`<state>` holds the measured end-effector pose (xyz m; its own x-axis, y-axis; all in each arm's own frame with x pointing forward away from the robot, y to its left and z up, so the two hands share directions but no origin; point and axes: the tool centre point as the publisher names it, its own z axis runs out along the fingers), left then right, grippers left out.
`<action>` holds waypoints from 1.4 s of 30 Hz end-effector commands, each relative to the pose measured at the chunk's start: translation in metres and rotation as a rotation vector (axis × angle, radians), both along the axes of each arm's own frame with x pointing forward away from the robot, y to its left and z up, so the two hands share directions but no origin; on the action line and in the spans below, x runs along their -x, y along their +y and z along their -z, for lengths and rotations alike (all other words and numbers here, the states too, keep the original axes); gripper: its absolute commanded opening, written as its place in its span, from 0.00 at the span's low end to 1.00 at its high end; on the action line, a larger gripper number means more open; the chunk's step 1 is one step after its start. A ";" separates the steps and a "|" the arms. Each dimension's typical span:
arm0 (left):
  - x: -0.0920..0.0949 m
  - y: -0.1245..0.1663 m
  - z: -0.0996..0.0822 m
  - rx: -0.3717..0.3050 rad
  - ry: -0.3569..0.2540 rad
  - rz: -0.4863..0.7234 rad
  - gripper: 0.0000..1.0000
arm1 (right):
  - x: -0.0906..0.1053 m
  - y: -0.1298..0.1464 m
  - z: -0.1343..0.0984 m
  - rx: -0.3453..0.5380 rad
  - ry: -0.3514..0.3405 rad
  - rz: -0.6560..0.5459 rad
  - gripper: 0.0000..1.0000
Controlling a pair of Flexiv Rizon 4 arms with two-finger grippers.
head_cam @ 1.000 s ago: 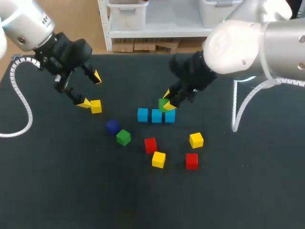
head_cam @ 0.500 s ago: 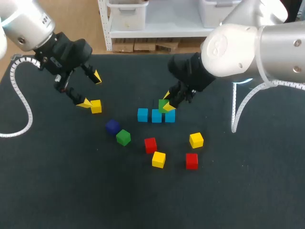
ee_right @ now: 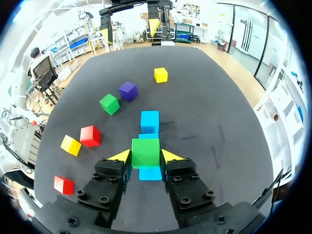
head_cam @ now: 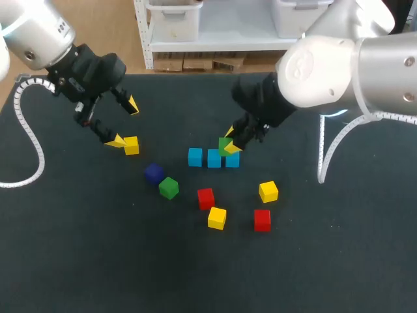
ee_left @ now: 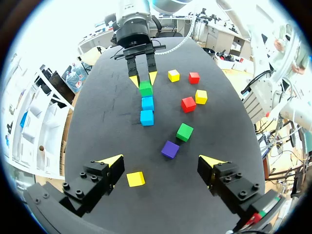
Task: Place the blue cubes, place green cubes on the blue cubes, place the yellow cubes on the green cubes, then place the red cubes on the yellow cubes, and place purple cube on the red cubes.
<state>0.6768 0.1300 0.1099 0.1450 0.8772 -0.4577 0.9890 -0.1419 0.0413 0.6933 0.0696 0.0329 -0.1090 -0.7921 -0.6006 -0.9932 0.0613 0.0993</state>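
**A:** Which step is in hand?

**B:** Green on blue. The right gripper (head_cam: 229, 141) is clamped on a small green cube (ee_right: 145, 152). It holds it over the row of three blue cubes (head_cam: 214, 158) on the black table top (head_cam: 78, 261), above the row's middle and right-end cubes. I can't tell whether the green cube touches them yet.

**A:** What does the next move call for?

**B:** In my judgement, set it squarely down on the blue cubes, then part the fingers without nudging the row. The second green cube (head_cam: 169, 188) comes after. It lies in front of the row, off its left end, beside a dark purple cube (head_cam: 154, 172).

**A:** And the other arm?

**B:** The left gripper (head_cam: 125, 122) has its fingers spread wide and holds nothing. It is well off the row's left end, with its tips high above a yellow cube (head_cam: 131, 145).
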 end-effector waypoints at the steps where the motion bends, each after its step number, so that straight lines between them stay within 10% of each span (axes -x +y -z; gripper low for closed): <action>1: 0.000 0.001 0.001 0.004 -0.002 0.002 1.00 | 0.000 0.000 0.001 -0.001 0.002 0.001 0.00; 42: 0.000 0.001 0.001 0.004 -0.002 0.002 1.00 | -0.003 0.001 0.008 0.005 0.024 -0.002 0.06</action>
<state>0.6768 0.1300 0.1098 0.1449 0.8772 -0.4577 0.9890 -0.1418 0.0413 0.6942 0.0695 0.0257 -0.1216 -0.7960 -0.5930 -0.9909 0.0624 0.1194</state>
